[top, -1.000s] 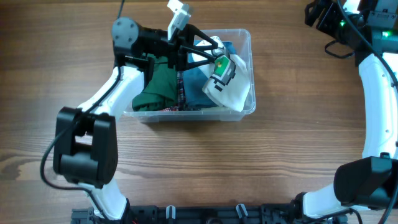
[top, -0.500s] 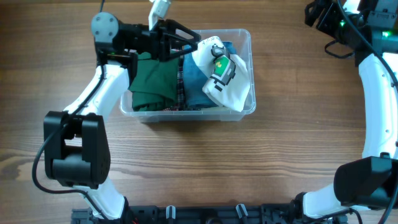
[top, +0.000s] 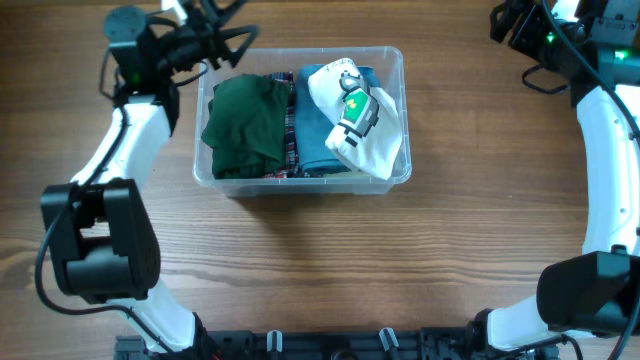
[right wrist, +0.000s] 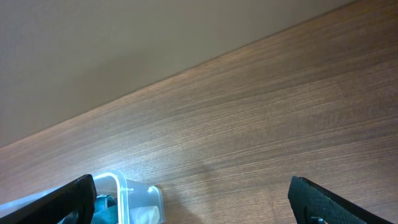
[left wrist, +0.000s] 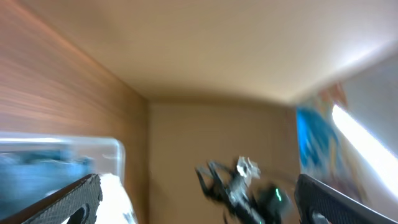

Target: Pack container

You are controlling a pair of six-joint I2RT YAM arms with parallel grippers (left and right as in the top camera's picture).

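The brown wood-grain table (top: 300,260) carries the large clear rectangular plastic container (top: 402,70) at its far middle. Inside it lie a folded dark green garment (top: 243,125) at the left, a folded blue cloth (top: 318,135) in the middle, and a white garment with a green and black print (top: 362,125) at the right. The left gripper (top: 225,30) hovers just beyond the container's far left corner. Its fingers (left wrist: 78,199) seem spread wide and empty, though its wrist view is blurred. The right gripper (right wrist: 193,190) is well apart at the far right, its fingers likewise wide with nothing between them.
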